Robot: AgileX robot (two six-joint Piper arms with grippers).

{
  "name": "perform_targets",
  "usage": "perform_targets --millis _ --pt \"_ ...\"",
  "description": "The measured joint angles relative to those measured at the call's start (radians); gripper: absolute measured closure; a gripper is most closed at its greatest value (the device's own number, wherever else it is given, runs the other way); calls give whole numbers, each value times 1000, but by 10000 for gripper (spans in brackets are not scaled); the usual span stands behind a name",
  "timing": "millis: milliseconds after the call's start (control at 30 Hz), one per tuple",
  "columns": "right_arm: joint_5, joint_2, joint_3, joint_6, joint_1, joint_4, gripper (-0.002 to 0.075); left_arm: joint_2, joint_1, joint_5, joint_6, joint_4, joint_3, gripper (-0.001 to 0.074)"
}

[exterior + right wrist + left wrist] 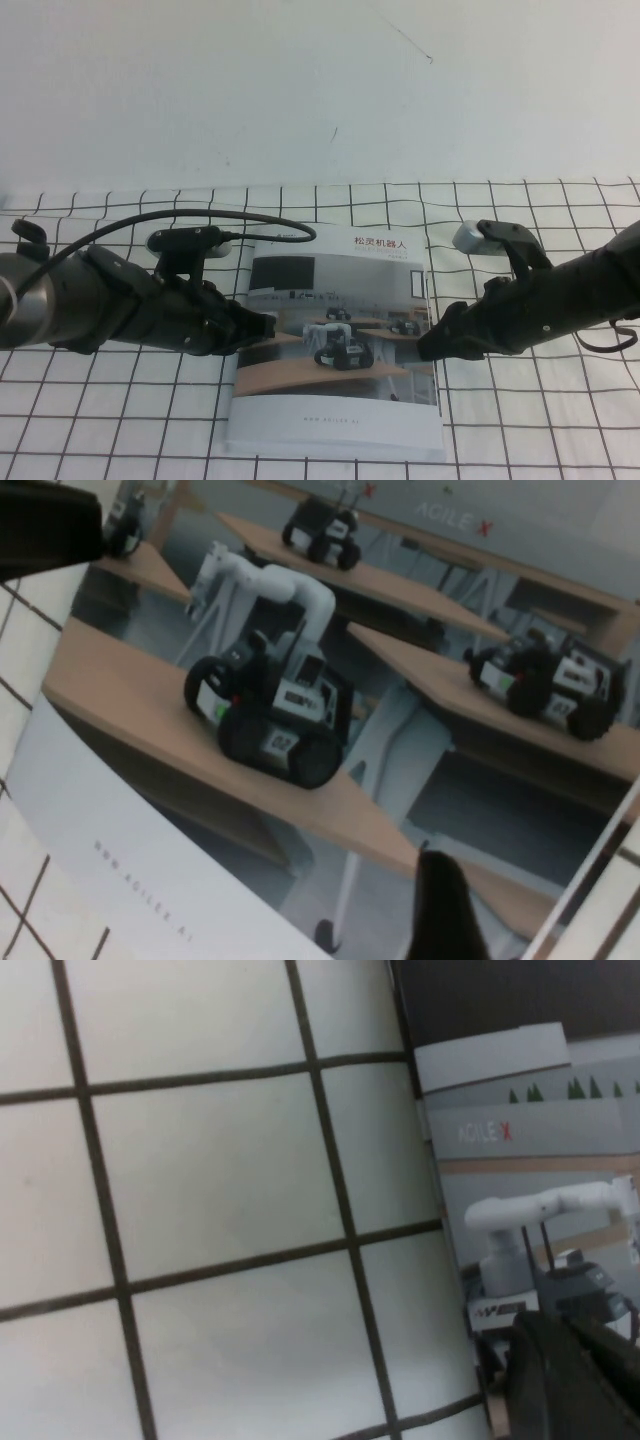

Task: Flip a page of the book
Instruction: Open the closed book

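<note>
Two dark arms reach in from the sides of the high view toward the book [336, 350], which lies closed and flat on the grid-patterned bench [120, 420] at lower centre of the frame. The page [340, 320] to be turned is its cover leaf, photo side up: small wheeled robots on wooden desks, the Chinese title "松灵机器人" at the top and a faint web address on the white band along the bottom. "AGILEX" is readable on the photo in both wrist views. The left end effector [262, 328] sits at the book's left edge, mid-height; it is closed. The right end effector [432, 345] rests at the right edge, released, with one dark fingertip [440, 900] over the cover.
</note>
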Motion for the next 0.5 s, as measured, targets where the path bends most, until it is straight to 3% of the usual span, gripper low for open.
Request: perform_targets --millis 500 --pt "12 16 0 -18 0 52 314 11 0 2 5 -11 -1 738"
